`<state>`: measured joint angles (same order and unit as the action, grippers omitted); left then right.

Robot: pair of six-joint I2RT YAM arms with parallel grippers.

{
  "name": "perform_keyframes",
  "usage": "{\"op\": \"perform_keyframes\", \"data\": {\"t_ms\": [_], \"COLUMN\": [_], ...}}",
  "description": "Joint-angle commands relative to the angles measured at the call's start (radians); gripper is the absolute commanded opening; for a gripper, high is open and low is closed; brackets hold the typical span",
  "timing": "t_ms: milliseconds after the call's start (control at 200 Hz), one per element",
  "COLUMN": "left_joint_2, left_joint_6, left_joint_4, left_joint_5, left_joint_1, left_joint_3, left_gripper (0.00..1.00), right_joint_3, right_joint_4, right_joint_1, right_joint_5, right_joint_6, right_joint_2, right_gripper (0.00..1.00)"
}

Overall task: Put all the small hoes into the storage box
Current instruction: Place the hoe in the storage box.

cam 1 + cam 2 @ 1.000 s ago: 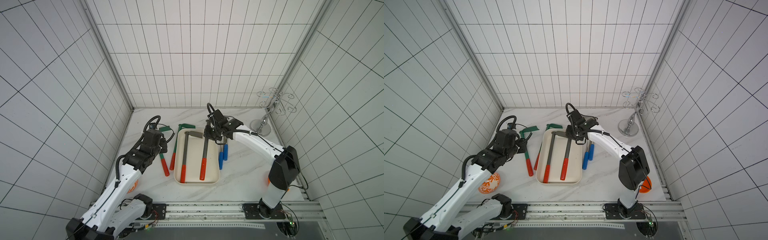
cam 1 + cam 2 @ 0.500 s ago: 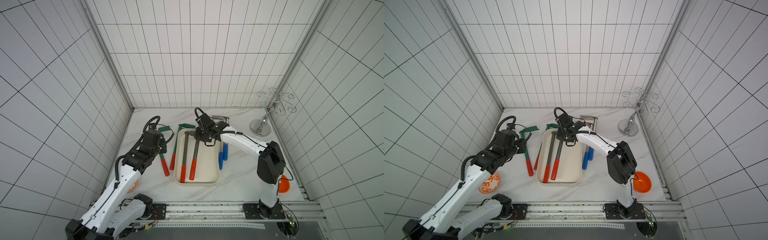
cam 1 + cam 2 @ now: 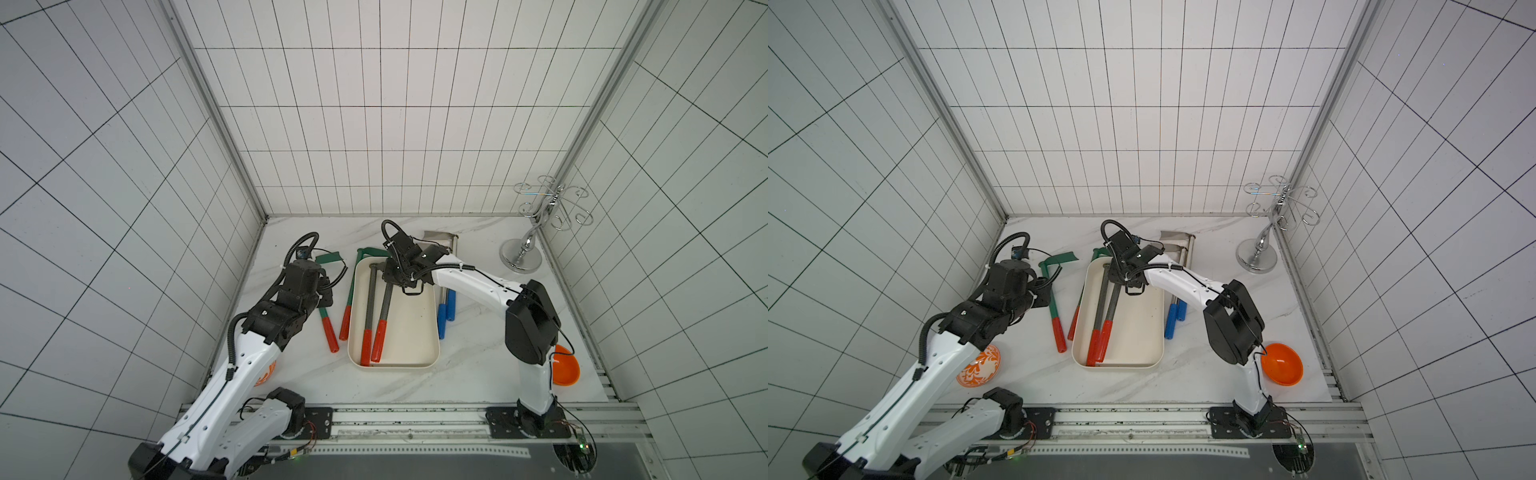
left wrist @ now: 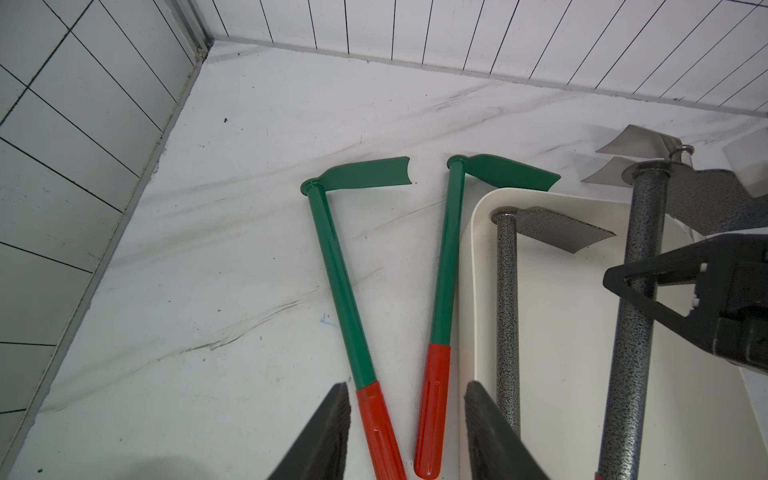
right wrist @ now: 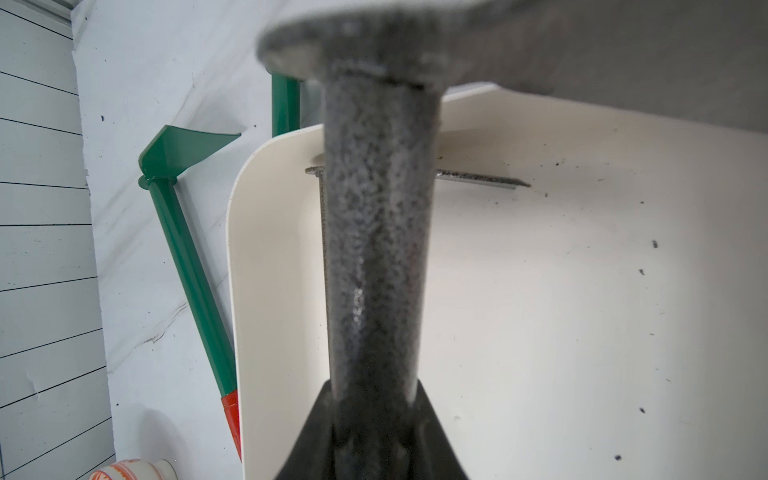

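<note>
Right hand (image 3: 392, 279) is clamped on the small hoe (image 3: 384, 309), gripping the grey speckled shaft just below the head. My wrist view agrees: the fingers (image 5: 311, 453) are pressed against the shaft on both sides.

The small hoe hangs tilted over the storage box (image 3: 413, 332). Its head end is raised at the box's far end and its red grip is low near the opposite end. I cannot tell whether that grip touches the box floor.

A second grey hoe (image 3: 369, 299) lies flat inside the box, along the wall on the left arm's side. The two red grips sit just beside each other.

Left hand (image 4: 407, 428) has its fingers apart and holds nothing. It hovers outside the box on that same side, above the red grips of two green hoes on the table (image 4: 208, 270). The outer green hoe (image 4: 338, 282) angles away, and the inner green hoe (image 4: 446, 257) runs just beside the box wall.

On the box's opposite side I see blue-handled hoes (image 3: 445, 313) on the table, close to the wall.
</note>
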<state>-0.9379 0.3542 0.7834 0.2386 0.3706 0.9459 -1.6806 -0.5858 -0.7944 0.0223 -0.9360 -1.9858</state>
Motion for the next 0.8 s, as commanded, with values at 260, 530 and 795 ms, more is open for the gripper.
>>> {"op": "perform_keyframes", "data": {"t_ms": [260,530,795], "left_joint_2": [0.017,0.024,0.027], "left_joint_6": [-0.007,-0.008,-0.012], "left_joint_4": [0.007,0.005,0.007], "left_joint_5": [0.022,0.03,0.034], "left_joint_1": [0.002,0.002,0.002], "left_joint_3": [0.005,0.001,-0.002], "left_gripper": [0.47,0.47,0.48], "right_joint_3": [-0.166,-0.167,-0.164], "right_joint_4": [0.039,0.043,0.049], "right_joint_1": [-0.003,-0.001,0.004], "right_joint_5": [-0.001,-0.015,-0.039], "right_joint_6": [-0.027,-0.039,-0.05], "right_joint_2": [-0.055,-0.083,-0.109], "right_gripper": [0.0,0.0,0.0]}}
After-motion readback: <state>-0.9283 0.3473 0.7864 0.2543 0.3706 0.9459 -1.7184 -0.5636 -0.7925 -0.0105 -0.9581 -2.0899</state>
